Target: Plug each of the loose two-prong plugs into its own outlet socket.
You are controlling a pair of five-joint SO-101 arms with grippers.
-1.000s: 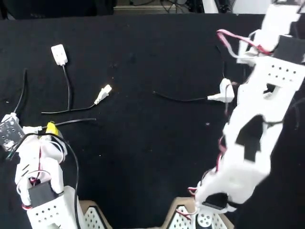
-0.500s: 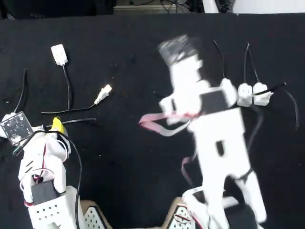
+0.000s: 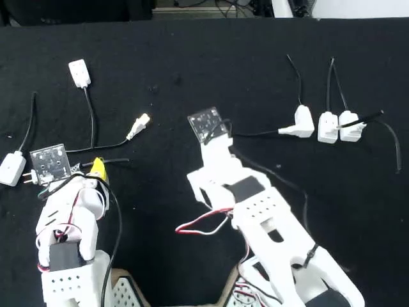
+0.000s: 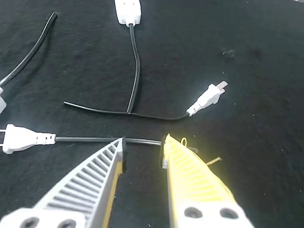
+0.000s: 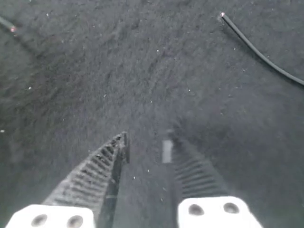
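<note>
Plug [image 4: 207,99] white, slim, two bare prongs | left claw [image 4: 143,145] apart, empty | right claw [image 5: 145,140] apart, empty

The outlet socket [image 4: 128,9] near the far left corner of the counter [image 3: 192,51] is cut off by the left wrist view's edge. In the right wrist view, 2 black cables run out of frame.

First plug [image 4: 19,137]: white, flat on the bench [image 4: 266,71], prongs bare.
Second plug [image 4: 207,98]: white, loose, lying aslant.
Socket [image 4: 128,9]: white, corded, well apart from both.
</note>
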